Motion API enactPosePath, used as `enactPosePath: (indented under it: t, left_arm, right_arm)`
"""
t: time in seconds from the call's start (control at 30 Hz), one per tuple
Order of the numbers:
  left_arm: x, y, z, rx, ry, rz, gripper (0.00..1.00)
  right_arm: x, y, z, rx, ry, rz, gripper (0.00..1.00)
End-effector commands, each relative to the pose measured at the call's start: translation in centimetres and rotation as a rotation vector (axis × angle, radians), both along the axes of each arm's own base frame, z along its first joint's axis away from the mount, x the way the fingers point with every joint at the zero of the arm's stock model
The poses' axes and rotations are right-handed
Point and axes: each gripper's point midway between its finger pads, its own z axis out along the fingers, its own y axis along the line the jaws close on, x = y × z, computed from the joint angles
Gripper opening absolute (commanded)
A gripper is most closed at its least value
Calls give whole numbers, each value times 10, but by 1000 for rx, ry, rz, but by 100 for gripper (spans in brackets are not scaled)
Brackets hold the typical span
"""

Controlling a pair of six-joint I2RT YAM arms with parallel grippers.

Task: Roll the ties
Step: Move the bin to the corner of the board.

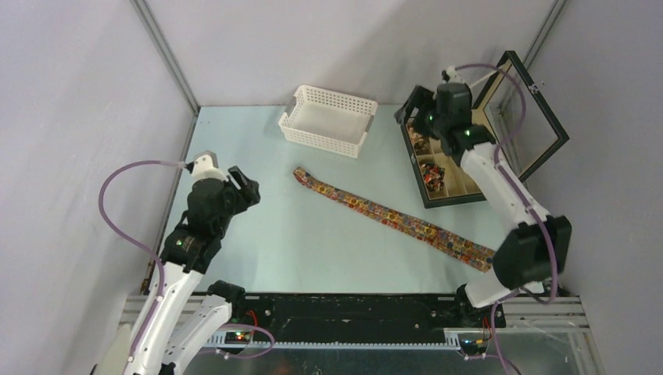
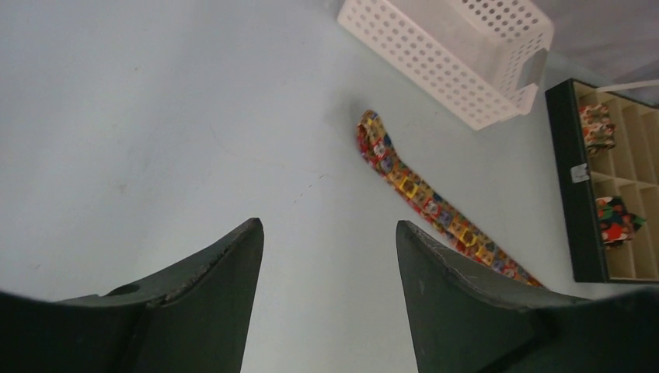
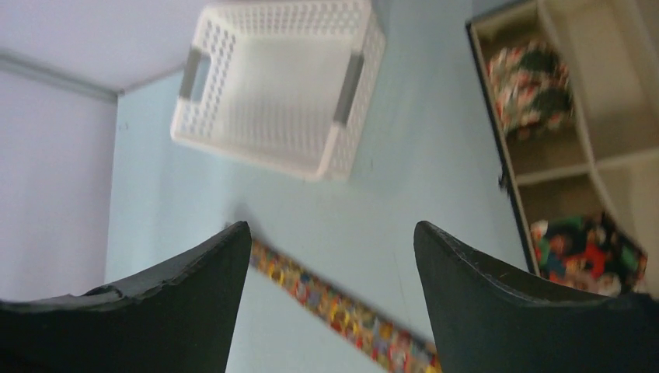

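Note:
One tie [image 1: 391, 216] lies flat and unrolled across the middle of the table, its narrow end toward the basket; it also shows in the left wrist view [image 2: 412, 190] and, blurred, in the right wrist view [image 3: 334, 303]. Two rolled ties [image 1: 420, 143] [image 1: 431, 173] sit in compartments of the black box. My left gripper [image 1: 245, 186] [image 2: 328, 225] hovers open over bare table, left of the tie's narrow end. My right gripper [image 1: 408, 114] [image 3: 332, 225] is open and empty above the box's far left corner, beside the rolled ties [image 3: 532, 89] [image 3: 591, 252].
A white perforated basket [image 1: 291, 125] [image 2: 435, 62] [image 3: 342, 148] stands empty at the back centre. The black compartmented box [image 1: 453, 201] [image 2: 573, 225] sits at the right with its glass lid [image 1: 557, 125] raised. Grey walls close in the table on three sides.

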Motion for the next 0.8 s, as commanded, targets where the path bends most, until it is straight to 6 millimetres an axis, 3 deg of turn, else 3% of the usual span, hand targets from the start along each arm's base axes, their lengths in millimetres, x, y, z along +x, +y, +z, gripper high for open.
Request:
enactPosePath:
  t: [0.0,0.03,0.17,0.3,0.43,0.63,0.77]
  left_arm:
    - [34,-14,7,-74,-73,0,69]
    - [44,-18,8,-103,-94,6,70]
    - [71,-32,-8,-167,-140,-2,71]
    - [98,-40,-32,-159,-119,-8,73]
    - [122,-48,-58,-152,-64,-24,70]
    - [148,-63,-79,-211,-49,-66,68]
    - [159,-67,-88,-213,-34,-74,69]
  right_arm:
    - [-60,41,-24,16,54,161,78]
    - [-70,44,-24,-11,52,179,78]
    - [-115,73,-59,-93,122,283,67]
    - [-147,85,-112,-127,224,345,58]
    - [-161,92,-146,-92,283,391,52]
    - [-159,101,-192,-89,367,415,26]
    - [-157,97,-217,-130,411,381,23]
